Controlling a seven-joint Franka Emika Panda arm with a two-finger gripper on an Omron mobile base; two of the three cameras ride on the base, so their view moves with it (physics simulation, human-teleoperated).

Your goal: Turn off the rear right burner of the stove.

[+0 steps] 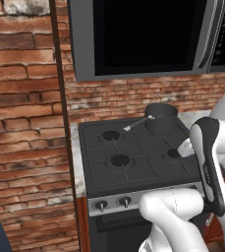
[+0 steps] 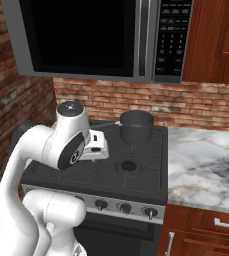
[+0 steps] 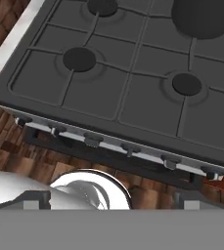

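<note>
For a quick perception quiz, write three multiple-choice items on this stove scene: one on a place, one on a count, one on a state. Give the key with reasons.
1. Where does the pot stand?
A. On the stove's rear right burner
B. On the marble counter
C. On the front left burner

2. How many bare burner caps show on the stove top in the left base view?
A. One
B. Three
C. Five

3. How do the gripper's jaws stand?
A. Shut on a knob
B. Shut on the pot handle
C. Open, holding nothing

Key:
1 A: the pot sits at the back right of the grates, beside the counter.
2 B: three round black caps are uncovered; the pot hides the fourth spot.
3 C: in the hand view the two tips stand wide apart, above the knob strip, with nothing between them.
</note>
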